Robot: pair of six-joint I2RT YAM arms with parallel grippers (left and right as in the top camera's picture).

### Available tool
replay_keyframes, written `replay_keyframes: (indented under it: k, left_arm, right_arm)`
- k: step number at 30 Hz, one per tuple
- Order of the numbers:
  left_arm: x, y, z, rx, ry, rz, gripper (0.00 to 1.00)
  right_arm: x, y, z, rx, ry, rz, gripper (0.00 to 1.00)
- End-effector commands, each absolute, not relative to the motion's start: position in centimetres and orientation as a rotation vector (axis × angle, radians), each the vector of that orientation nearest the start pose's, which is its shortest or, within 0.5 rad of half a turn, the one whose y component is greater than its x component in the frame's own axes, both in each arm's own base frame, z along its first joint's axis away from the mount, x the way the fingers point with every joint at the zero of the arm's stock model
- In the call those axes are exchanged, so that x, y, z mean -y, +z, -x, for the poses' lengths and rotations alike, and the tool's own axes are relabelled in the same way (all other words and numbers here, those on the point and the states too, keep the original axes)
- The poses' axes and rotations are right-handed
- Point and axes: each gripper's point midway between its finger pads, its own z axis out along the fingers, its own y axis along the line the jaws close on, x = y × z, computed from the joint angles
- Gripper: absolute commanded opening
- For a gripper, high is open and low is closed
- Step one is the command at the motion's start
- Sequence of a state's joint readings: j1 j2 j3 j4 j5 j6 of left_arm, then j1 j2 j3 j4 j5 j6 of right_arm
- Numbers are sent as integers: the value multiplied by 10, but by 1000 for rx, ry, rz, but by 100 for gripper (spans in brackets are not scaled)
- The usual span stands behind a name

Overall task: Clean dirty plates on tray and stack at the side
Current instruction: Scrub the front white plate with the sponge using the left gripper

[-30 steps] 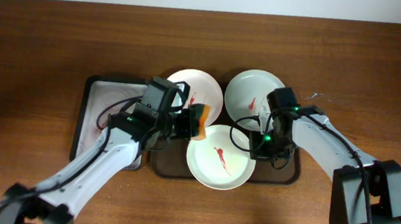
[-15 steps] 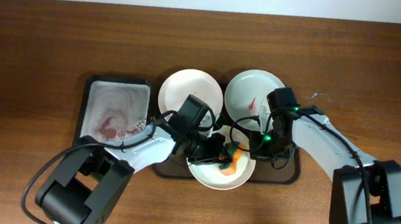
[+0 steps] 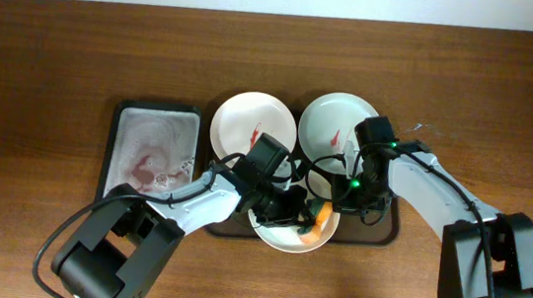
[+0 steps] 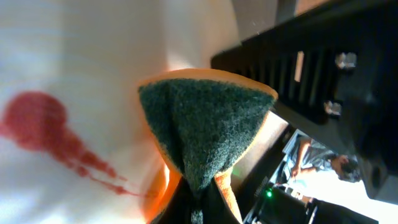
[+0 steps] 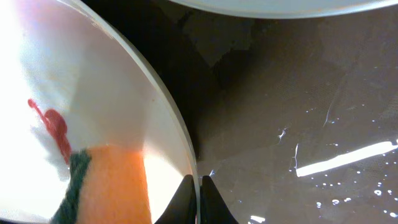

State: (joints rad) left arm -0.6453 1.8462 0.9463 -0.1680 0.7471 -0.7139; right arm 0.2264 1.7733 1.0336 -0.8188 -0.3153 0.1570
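Three white plates lie on the dark brown tray (image 3: pixel 382 231): one at the back left (image 3: pixel 250 120), one at the back right (image 3: pixel 334 116), one at the front (image 3: pixel 278 232). Each back plate carries a red smear. My left gripper (image 3: pixel 301 215) is shut on an orange sponge (image 3: pixel 315 224) with a green scrub face (image 4: pixel 202 127), pressed on the front plate beside a red sauce streak (image 4: pixel 37 118). My right gripper (image 5: pixel 199 200) is shut on the front plate's right rim (image 5: pixel 168 118). In the right wrist view the sponge (image 5: pixel 112 186) and sauce (image 5: pixel 53 124) show inside that plate.
A smaller grey metal tray (image 3: pixel 153 147) with reddish smears stands left of the brown tray. Brown wooden table (image 3: pixel 59 48) surrounds both trays. Both arms cross over the front half of the brown tray.
My left arm swung right from beside the grey tray, bringing the sponge down onto the front plate and then sliding it toward the plate's right side. The right arm has stayed still.
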Motion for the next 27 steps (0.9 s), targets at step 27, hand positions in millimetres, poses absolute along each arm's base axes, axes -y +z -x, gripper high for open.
replay_keyframes:
  k: [27]
  left_arm:
    - [247, 93, -318, -2665, -782, -190, 0]
  right_arm:
    - [-118, 9, -271, -3178, 471, 120, 4]
